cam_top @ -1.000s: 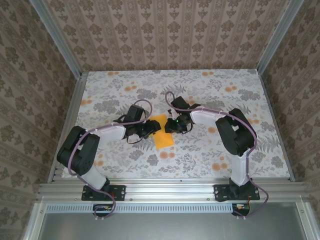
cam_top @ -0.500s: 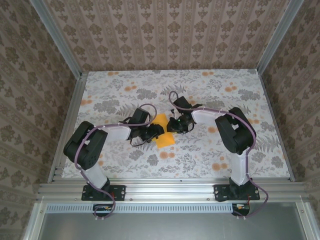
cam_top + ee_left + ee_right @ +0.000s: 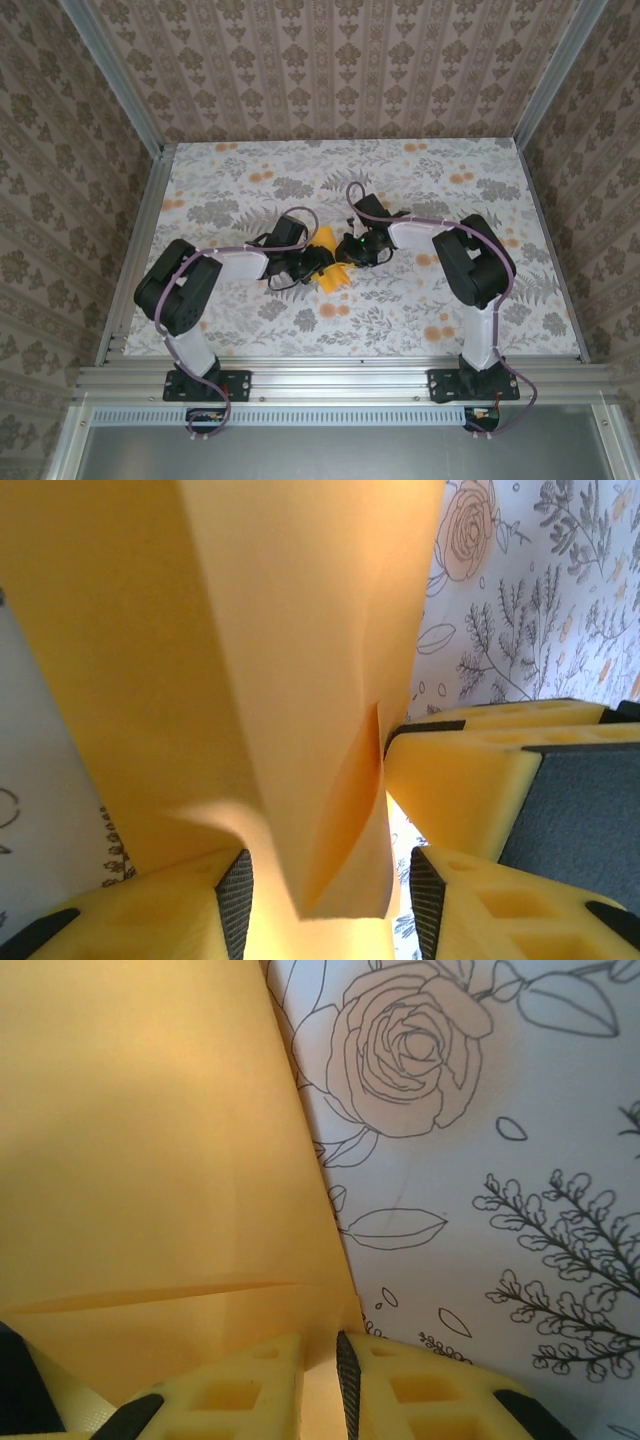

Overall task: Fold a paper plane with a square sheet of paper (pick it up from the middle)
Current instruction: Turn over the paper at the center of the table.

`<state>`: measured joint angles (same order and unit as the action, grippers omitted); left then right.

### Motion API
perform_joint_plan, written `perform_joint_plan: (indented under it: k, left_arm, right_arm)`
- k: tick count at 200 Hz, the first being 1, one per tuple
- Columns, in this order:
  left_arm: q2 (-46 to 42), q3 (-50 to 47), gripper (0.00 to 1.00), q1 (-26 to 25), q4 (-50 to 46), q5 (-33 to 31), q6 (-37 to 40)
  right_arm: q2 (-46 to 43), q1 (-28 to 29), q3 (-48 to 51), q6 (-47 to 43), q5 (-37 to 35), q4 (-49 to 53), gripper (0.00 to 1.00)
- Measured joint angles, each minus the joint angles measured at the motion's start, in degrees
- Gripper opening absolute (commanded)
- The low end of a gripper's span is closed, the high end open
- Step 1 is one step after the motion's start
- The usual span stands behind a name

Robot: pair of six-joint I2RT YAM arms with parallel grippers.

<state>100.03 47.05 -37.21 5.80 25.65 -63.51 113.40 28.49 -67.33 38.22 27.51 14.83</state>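
On the floral table (image 3: 250,170), between wallpapered walls (image 3: 330,60), the right gripper (image 3: 320,1345) pinches the square sheet of paper (image 3: 150,1160). The left gripper (image 3: 325,880) straddles it, fingers apart.

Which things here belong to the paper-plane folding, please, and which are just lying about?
Job: thin bright orange paper sheet; left tool; right tool, pinching the sheet's edge.
Background: white floral-print table cover; brown patterned wall panels.

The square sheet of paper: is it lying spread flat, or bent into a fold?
Partly folded, not flat: in the left wrist view the square sheet of paper stands up in a creased ridge.
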Motion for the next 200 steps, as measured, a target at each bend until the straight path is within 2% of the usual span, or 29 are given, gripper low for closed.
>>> perform_joint_plan:
  k: [53,113,145,176,200]
  left_arm:
    - [0.0,0.2,0.34,0.0,0.4,-1.5,-0.7]
    - [0.0,1.5,0.21,0.6,-1.2,-3.3,2.1]
    - [0.0,1.5,0.11,0.9,-1.3,-3.6,2.8]
    - [0.0,1.7,0.03,0.9,-2.2,-4.1,3.9]
    - [-1.1,2.4,0.01,0.9,-5.9,-5.8,6.4]
  right_arm:
    - [-1.3,0.0,2.8,1.2,0.8,-3.1,0.21]
    - [-1.6,0.0,3.4,1.2,1.4,-3.5,0.21]
    - [-1.7,0.0,3.6,1.2,1.5,-3.6,0.22]
    - [-2.6,0.0,3.7,1.4,1.6,-2.9,0.33]
    - [-6.2,0.0,4.5,1.5,0.3,-0.2,0.52]
